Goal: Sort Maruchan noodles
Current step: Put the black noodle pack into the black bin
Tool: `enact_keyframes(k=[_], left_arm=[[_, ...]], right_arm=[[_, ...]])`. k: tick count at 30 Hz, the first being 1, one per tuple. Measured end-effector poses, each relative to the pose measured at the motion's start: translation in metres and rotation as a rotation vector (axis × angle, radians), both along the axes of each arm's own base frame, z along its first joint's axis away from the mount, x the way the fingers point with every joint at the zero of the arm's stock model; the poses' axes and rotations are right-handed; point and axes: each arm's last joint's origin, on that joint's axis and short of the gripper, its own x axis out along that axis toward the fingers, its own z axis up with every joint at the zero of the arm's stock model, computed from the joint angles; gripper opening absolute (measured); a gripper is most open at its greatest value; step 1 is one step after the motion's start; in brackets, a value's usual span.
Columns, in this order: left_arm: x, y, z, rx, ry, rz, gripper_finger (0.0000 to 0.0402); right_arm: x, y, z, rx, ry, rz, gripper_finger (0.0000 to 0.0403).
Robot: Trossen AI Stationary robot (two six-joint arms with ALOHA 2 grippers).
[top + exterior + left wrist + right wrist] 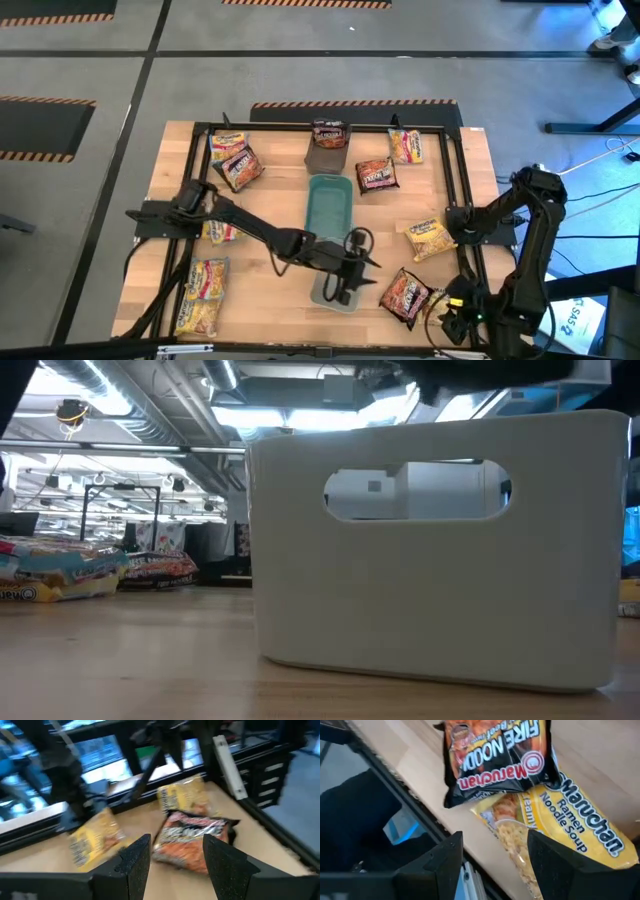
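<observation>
A: Crinkly dark plastic: the dark packet [192, 840] lies just ahead of the left gripper [176, 865], its fingers spread, nothing between them. A yellow packet [181, 795] sits just beyond it.

B: Long axis?

A: Slanted across the gap between the fingers, as far as I can judge. From above, the left gripper [345, 268] hangs over the white bin [338, 292], with that dark packet [405, 294] beside it.

B: The right arm?

A: Right gripper [494, 865] hovers empty, fingers apart, over a Fire noodle packet [495, 757] overlapping a yellow ramen packet [565, 837]. Its wrist view shows this; so does the overhead one.
</observation>
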Motion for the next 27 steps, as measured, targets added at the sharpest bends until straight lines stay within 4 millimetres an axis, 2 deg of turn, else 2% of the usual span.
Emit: enact_keyframes(k=[4,11,17,22,27], left_arm=[[0.018,-0.007,-0.015,-0.010,0.021,-0.050,0.0175],[0.046,-0.019,-0.023,-0.001,0.131,-0.106,0.0175],[0.065,-0.022,-0.031,-0.003,0.226,-0.107,0.0175],[0.067,-0.020,-0.035,0.001,0.273,-0.090,0.0175],[0.056,-0.024,-0.025,0.044,0.342,-0.063,0.0175]], right_arm=[[0.004,0.004,-0.010,-0.073,-0.082,-0.001,0.0205],[0.005,0.009,-0.030,-0.193,-0.065,0.021,0.0205],[0.006,0.009,-0.034,-0.227,-0.070,0.030,0.0205],[0.008,0.010,-0.034,-0.240,-0.117,0.030,0.0205],[0.024,0.013,-0.044,-0.283,-0.114,0.111,0.0205]])
